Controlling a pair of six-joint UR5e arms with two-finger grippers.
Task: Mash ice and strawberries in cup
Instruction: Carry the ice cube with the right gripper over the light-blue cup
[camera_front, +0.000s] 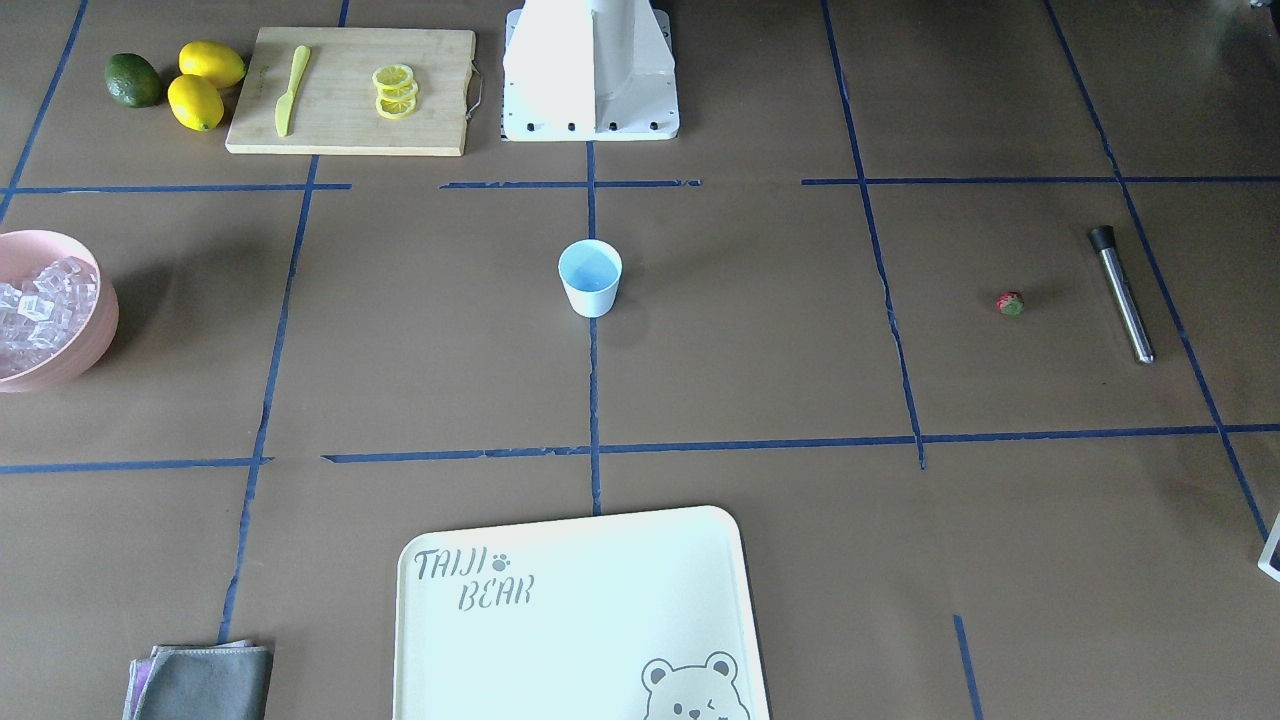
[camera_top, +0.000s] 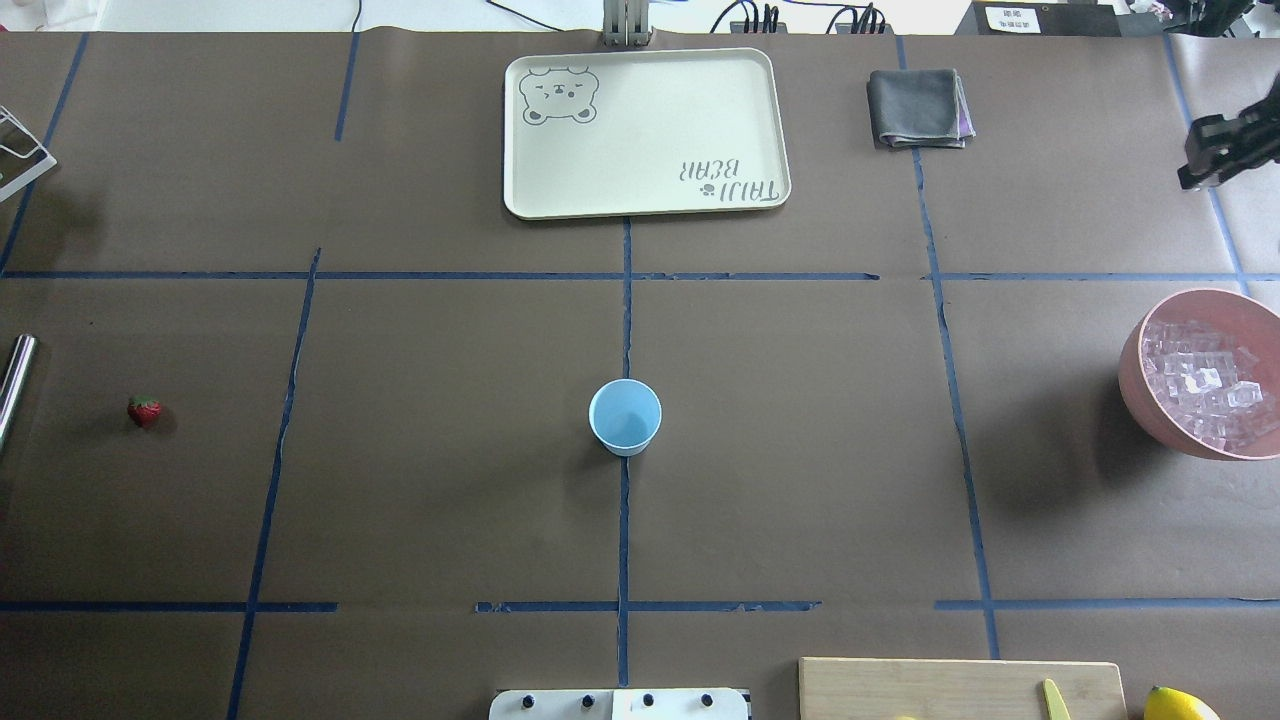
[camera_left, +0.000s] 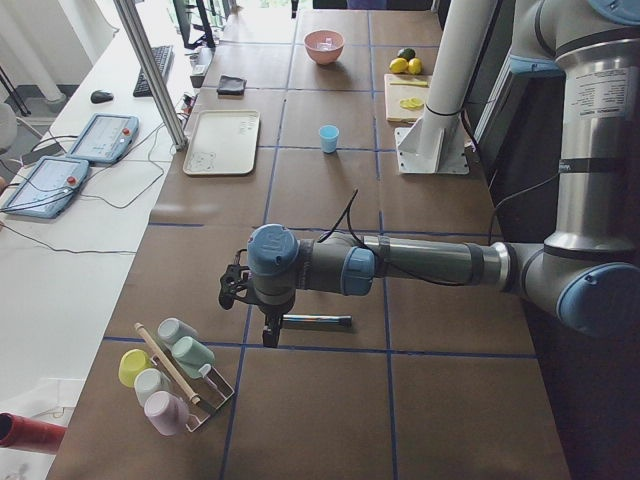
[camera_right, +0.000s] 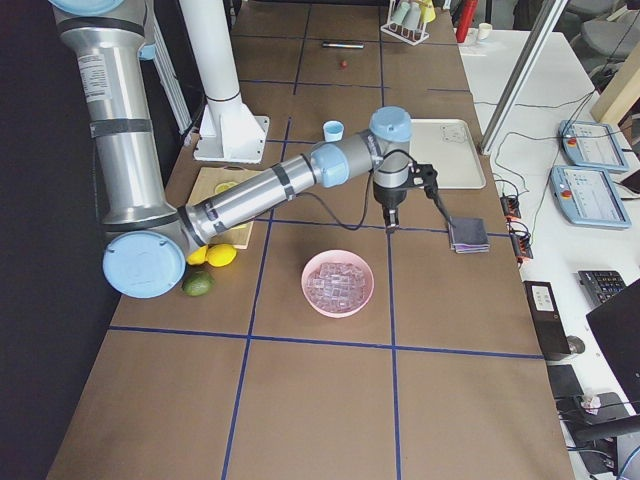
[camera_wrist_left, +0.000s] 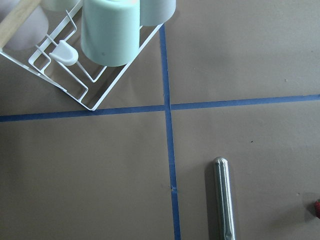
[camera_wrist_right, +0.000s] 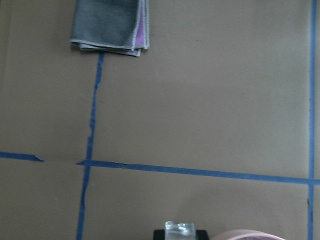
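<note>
The light-blue cup (camera_top: 625, 417) stands upright at the table's centre; I see nothing in it. The strawberry (camera_top: 144, 410) lies far to the robot's left, beside a steel muddler (camera_front: 1122, 295). The ice (camera_top: 1205, 385) is piled in a pink bowl (camera_top: 1135, 375) at the far right. My left gripper (camera_left: 268, 336) hangs above the muddler's end near the strawberry; I cannot tell whether it is open or shut. My right gripper (camera_wrist_right: 180, 231) is beside the bowl, above the table, and looks shut on one clear ice cube (camera_wrist_right: 179, 227).
A cream tray (camera_top: 650, 190) and a folded grey cloth (camera_top: 918, 108) lie on the far side. A cutting board (camera_front: 350, 95) with lemon slices and a yellow knife, lemons (camera_front: 205, 80) and an avocado sit near the robot's base. A wire rack of cups (camera_wrist_left: 90, 50) stands at the far left.
</note>
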